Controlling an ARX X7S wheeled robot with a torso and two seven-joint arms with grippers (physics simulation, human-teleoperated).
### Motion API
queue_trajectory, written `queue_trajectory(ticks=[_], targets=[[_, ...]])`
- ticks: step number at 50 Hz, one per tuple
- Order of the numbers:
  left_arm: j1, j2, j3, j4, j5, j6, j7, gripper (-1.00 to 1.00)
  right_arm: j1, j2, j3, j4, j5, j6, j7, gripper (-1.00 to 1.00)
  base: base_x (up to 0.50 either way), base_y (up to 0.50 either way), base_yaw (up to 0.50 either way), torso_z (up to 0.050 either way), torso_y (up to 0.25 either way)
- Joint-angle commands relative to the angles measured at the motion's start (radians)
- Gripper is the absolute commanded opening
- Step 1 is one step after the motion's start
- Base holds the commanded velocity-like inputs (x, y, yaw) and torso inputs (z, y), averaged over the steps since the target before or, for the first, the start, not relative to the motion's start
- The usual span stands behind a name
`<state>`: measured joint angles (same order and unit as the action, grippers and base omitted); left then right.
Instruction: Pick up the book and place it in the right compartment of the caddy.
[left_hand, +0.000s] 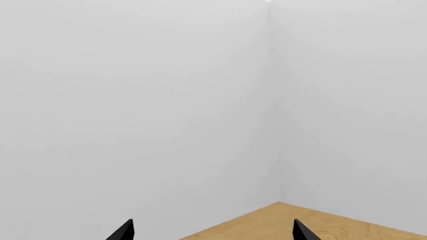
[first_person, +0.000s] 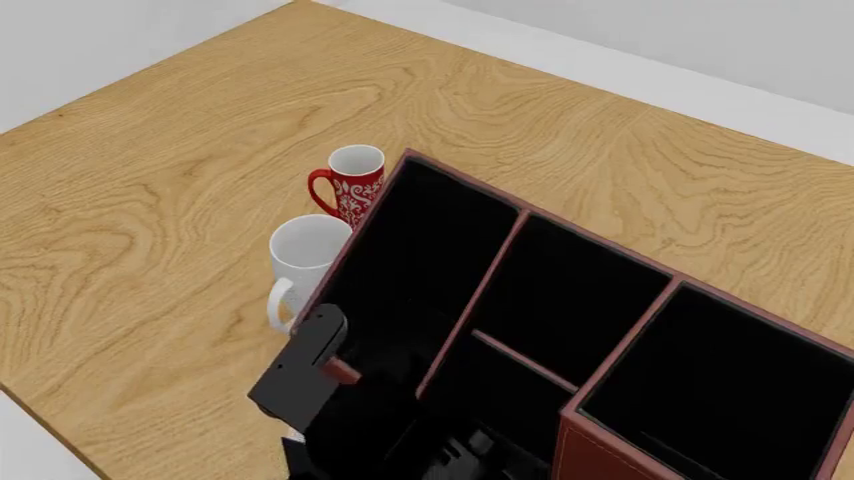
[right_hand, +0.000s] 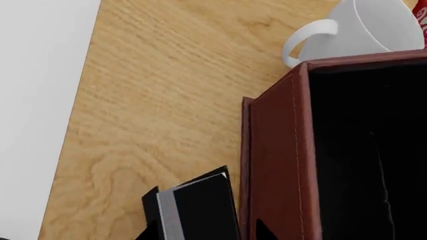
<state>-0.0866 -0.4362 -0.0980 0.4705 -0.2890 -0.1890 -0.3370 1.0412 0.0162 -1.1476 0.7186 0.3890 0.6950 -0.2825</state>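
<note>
Beside the caddy (right_hand: 277, 150), the book (right_hand: 200, 210)

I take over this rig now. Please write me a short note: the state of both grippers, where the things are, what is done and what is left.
Left gripper: open, empty, facing the wall.
Right gripper: fingers either side of the book; whether they grip it cannot be told.
The book is upright, just outside the caddy, by its outer wall and above the table.
The right compartment does not hold the book.
A white mug and a red mug stand beside the caddy.
Done: the book is reached.
Left: confirm the grip, lift, carry to the right compartment, release.
</note>
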Motion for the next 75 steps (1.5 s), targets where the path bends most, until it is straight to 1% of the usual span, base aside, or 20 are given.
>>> queue_trajectory(ticks=[1,6,10,22,44,48,67,75], targets=[[0.0,-0.002,0.003,-0.001,0.0,0.001,-0.002,1.0,-0.004,-0.011,-0.078,0.057,0.038,-0.046,-0.014,-1.0,0.0,0.0,0.01,0.0,0.0],[0.0,-0.002,0.005,0.004,0.0,-0.003,-0.003,1.0,-0.008,0.009,-0.083,0.006,0.04,-0.043,0.01,-1.0,0.0,0.0,0.01,0.0,0.0],[-0.001,-0.003,0.005,0.003,-0.002,-0.004,-0.004,1.0,-0.008,0.043,-0.078,-0.094,0.048,-0.02,0.038,-1.0,0.0,0.0,0.01,0.0,0.0],[0.0,-0.006,0.003,0.007,-0.004,-0.006,-0.008,1.0,0.004,0.106,-0.057,-0.378,0.107,0.123,0.09,-1.0,0.0,0.0,0.01,0.0,0.0],[0.006,-0.011,-0.01,0.022,-0.019,-0.008,-0.014,1.0,0.04,0.145,-0.005,-0.559,0.175,0.233,0.134,-1.0,0.0,0.0,0.0,0.0,0.0],[0.007,-0.012,-0.012,0.023,-0.021,-0.008,-0.015,1.0,0.054,0.165,0.027,-0.613,0.192,0.26,0.16,-1.0,0.0,0.0,0.0,0.0,0.0],[0.011,-0.017,-0.025,0.03,-0.036,-0.008,-0.019,1.0,0.123,0.206,0.076,-0.756,0.236,0.364,0.208,-1.0,0.0,0.0,0.0,0.0,0.001],[0.012,-0.019,-0.031,0.031,-0.039,-0.007,-0.022,1.0,0.157,0.226,0.146,-0.817,0.273,0.404,0.239,-1.0,0.0,0.0,0.0,0.0,0.001]])
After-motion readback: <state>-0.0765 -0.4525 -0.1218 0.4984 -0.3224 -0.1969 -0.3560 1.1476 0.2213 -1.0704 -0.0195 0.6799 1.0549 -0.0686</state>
